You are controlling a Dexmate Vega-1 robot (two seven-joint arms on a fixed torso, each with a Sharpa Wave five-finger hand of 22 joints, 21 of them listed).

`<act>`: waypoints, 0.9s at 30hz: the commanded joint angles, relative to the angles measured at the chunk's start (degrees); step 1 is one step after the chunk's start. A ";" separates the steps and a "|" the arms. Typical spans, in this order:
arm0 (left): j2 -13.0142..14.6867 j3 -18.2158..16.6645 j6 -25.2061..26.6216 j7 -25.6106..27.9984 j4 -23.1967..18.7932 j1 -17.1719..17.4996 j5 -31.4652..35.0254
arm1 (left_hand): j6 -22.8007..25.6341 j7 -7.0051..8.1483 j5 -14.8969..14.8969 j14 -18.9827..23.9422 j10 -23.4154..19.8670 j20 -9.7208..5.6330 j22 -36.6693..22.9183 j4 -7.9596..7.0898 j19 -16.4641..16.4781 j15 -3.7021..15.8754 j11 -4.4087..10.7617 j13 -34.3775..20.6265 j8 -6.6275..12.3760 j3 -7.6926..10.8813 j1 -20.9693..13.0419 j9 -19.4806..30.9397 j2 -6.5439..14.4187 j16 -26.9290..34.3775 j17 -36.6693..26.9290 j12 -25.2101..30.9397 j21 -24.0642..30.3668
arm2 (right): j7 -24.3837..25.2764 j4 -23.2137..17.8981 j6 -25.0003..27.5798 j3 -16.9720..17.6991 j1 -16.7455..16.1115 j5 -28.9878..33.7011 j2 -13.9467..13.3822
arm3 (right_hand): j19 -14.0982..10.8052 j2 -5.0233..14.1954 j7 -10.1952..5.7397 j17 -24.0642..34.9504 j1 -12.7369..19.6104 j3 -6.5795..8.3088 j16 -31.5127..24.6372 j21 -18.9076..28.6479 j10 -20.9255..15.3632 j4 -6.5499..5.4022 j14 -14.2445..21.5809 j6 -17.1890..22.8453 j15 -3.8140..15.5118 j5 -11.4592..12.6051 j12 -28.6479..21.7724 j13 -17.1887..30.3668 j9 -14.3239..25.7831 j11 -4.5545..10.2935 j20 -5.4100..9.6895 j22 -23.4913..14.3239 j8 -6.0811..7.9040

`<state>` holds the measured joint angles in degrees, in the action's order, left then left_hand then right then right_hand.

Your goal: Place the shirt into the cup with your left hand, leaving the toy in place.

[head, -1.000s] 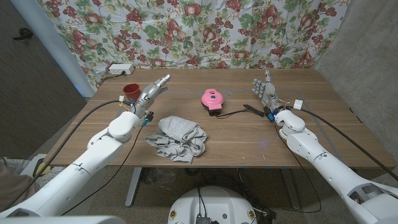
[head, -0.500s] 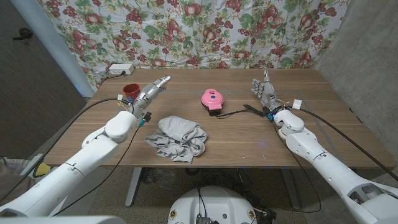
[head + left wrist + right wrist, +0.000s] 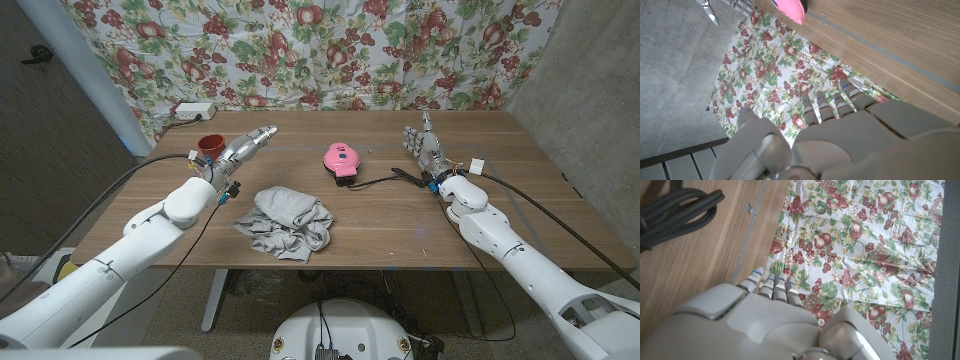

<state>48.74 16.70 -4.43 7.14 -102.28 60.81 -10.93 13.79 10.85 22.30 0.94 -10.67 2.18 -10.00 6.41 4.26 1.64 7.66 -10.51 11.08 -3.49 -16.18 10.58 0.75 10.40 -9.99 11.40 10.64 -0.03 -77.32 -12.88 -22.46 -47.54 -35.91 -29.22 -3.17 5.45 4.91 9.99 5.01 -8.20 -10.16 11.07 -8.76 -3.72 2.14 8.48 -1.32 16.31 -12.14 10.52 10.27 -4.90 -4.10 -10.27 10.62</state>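
- My left hand (image 3: 243, 148) is raised in the upper left of the head view, fingers stretched out and apart, grasping nothing; it hangs just right of the red cup (image 3: 210, 146).
- From my left wrist camera I see the back of that hand (image 3: 840, 135) with its fingers (image 3: 821, 106) spread against the floral cloth (image 3: 770, 70), empty.
- The grey shirt (image 3: 286, 221) lies crumpled in the lower middle of the head view, near the table's front edge, apart from my left hand and from the cup.
- The pink toy (image 3: 339, 159) sits at the centre of the wooden table (image 3: 400, 215), above and right of the shirt; its pink edge (image 3: 790, 7) also shows at the top of the left wrist picture.
- My right hand (image 3: 424, 148) stands with fingers up in the upper right of the head view, released and empty, beside a black cable (image 3: 385, 179) that runs toward the toy.
- A white power strip (image 3: 194, 111) lies at the table's far left corner.
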 commanded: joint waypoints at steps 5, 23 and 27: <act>4.35 1.94 -0.13 -0.54 -2.41 -0.48 2.63 | 0.06 0.27 0.46 -0.64 0.36 -0.69 -0.07 0.23 0.03 3.81 0.08 -0.23 0.19 -0.19 -0.70 0.13 -0.21 -0.08 -0.26 -0.14 0.33 | 0.49 -1.18 0.39 0.08 -0.73 0.04 -0.46 | -0.03 0.24 -0.20 0.24 0.45 0.18 -0.27 0.14 -0.06 -0.14 0.04 0.08 0.27 -0.18 -0.09 0.15 0.29 -0.17 0.23 -0.12 0.33; 7.56 3.55 0.63 4.25 -5.56 1.20 7.35 | 0.01 0.70 0.79 -1.46 0.67 -1.43 -0.06 0.47 0.38 4.18 0.57 -0.25 0.18 -0.19 -1.14 0.16 -0.27 -0.13 -0.26 -0.16 0.47 | 0.68 -1.35 0.38 0.07 -0.90 0.11 -0.51 | -0.03 0.23 -0.16 0.23 0.45 0.27 -0.29 0.17 0.01 -0.12 0.02 0.12 0.33 -0.24 -0.06 0.15 0.29 -0.04 0.27 -0.12 0.32; 8.48 4.01 1.96 4.88 -6.42 1.19 8.53 | 0.21 0.93 0.97 -1.43 0.68 -1.74 -0.05 0.59 0.65 4.57 0.74 -0.26 0.26 -0.19 -1.35 0.16 -0.32 -0.03 -0.26 -0.14 0.55 | 0.53 -1.20 0.34 0.14 -0.89 -0.04 -0.51 | -0.02 0.23 -0.20 0.23 0.45 0.29 -0.30 0.18 0.03 -0.11 0.04 0.10 0.32 -0.26 -0.05 0.15 0.29 -0.15 0.27 -0.12 0.31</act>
<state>55.38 19.78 -3.68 9.23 -107.04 61.35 -5.34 13.90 11.39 22.75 -0.19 -9.94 0.78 -9.86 6.57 4.69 1.96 7.99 -10.51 11.08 -3.65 -16.59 10.58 0.39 10.40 -9.98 11.41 10.64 0.53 -78.57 -12.55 -22.46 -48.35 -35.80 -29.64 -3.17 5.45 4.91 9.99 5.01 -8.21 -10.16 11.07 -8.76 -3.73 2.14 8.48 -1.32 16.10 -12.14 10.52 10.27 -4.90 -4.10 -10.26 10.62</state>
